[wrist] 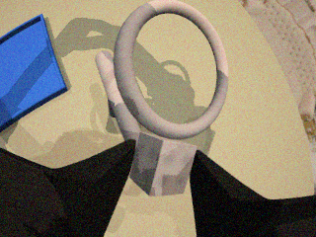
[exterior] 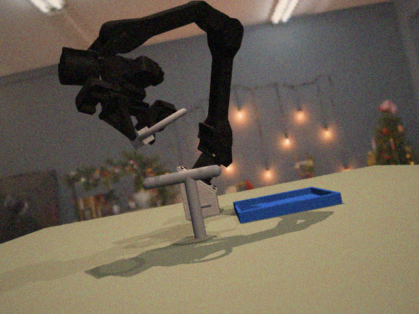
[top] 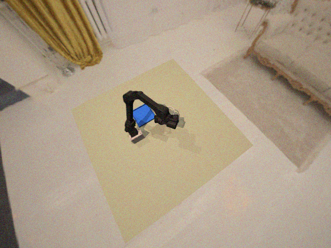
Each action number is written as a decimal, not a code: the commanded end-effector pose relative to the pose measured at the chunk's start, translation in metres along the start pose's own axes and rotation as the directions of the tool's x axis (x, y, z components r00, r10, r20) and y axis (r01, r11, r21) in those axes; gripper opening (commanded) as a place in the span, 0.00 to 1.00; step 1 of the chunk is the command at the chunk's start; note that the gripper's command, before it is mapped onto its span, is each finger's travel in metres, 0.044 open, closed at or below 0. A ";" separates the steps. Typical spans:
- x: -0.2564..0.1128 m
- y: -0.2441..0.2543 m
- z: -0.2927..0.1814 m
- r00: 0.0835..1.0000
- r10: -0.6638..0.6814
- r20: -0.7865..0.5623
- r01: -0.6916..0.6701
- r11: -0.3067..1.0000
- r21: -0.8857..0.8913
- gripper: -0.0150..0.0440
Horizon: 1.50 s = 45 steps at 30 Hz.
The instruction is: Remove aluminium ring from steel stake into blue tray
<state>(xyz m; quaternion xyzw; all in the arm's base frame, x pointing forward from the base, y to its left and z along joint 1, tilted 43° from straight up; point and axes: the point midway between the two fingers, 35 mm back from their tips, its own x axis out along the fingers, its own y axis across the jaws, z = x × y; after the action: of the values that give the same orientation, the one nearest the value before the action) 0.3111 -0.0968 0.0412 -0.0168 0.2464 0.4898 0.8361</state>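
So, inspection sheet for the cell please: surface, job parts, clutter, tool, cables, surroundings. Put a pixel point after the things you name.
Surface: pale yellow-green top (top: pixel 170 184) (exterior: pixel 270 263), arm shadows across it.
Ring (exterior: pixel 169 120) (wrist: pixel 125 64): off the stake, in the air, tilted in the exterior view.
Tab (exterior: pixel 145 135) (wrist: pixel 173 165): between the fingers.
Stake (exterior: pixel 195 209): upright, cross-bar (exterior: pixel 182 176) on top, nothing around its foot.
Blue tray (top: pixel 143 114) (exterior: pixel 287 210) (wrist: pixel 30 74): flat on the surface, no ring in it.
Clutter: nothing seen.
Tool (exterior: pixel 143 137) (wrist: pixel 164 150): closed on the tab, raised above the stake.
Cables: nothing seen on the arm or surface.
Surroundings: yellow curtain (top: pixel 66 32), sofa; hanging lights (exterior: pixel 286 140) in the exterior view.
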 end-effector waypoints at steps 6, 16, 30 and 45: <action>0.001 0.016 0.001 0.999 -0.024 0.022 0.028 0.978 -0.207 0.25; 0.002 0.031 0.003 0.998 -0.050 0.038 0.061 0.905 -0.421 0.25; 0.003 0.048 0.004 0.996 -0.076 0.055 0.093 0.778 -0.621 0.25; 0.013 0.065 0.012 0.993 -0.030 -0.111 -0.022 0.899 -0.438 0.25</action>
<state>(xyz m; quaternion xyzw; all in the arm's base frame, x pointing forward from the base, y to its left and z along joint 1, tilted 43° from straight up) 0.2715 -0.0559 0.0604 -0.2524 0.1436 0.5252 0.7999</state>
